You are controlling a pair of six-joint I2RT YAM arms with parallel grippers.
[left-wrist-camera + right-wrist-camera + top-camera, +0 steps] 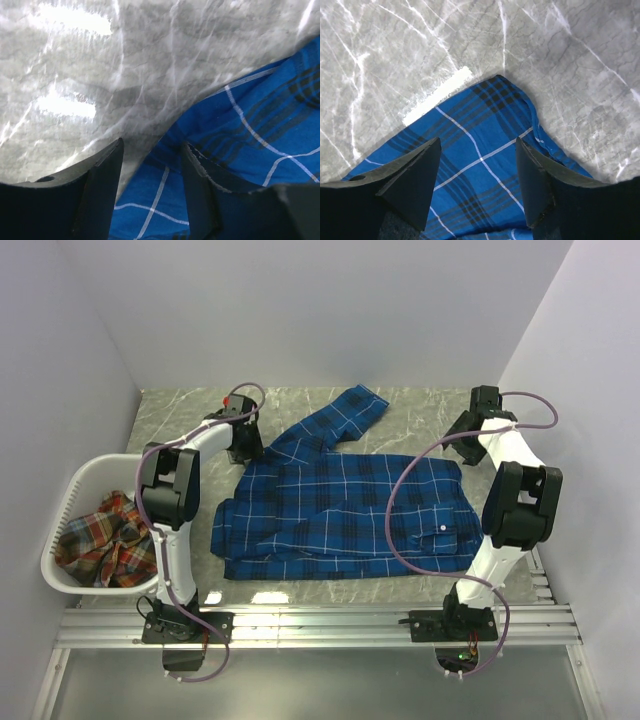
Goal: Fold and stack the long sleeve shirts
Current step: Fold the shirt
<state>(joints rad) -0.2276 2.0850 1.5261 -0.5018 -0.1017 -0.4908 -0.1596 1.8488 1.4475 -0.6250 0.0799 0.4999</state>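
Note:
The royal blue plaid shirt [340,505] lies spread on the marble table, with one sleeve reaching to the back [352,408]. My left gripper [243,447] is at the shirt's back left corner. In the left wrist view it [150,162] is open, its jaws low over the shirt's edge [235,125]. My right gripper [467,433] is at the back right corner. In the right wrist view it [477,165] is open above that corner [490,115], holding nothing. The red-orange plaid shirt [105,535] lies crumpled in the basket.
A white plastic laundry basket [58,578] stands at the table's left edge, beside the left arm. Grey walls close in the back and both sides. A metal rail [320,625] with both arm bases runs along the near edge.

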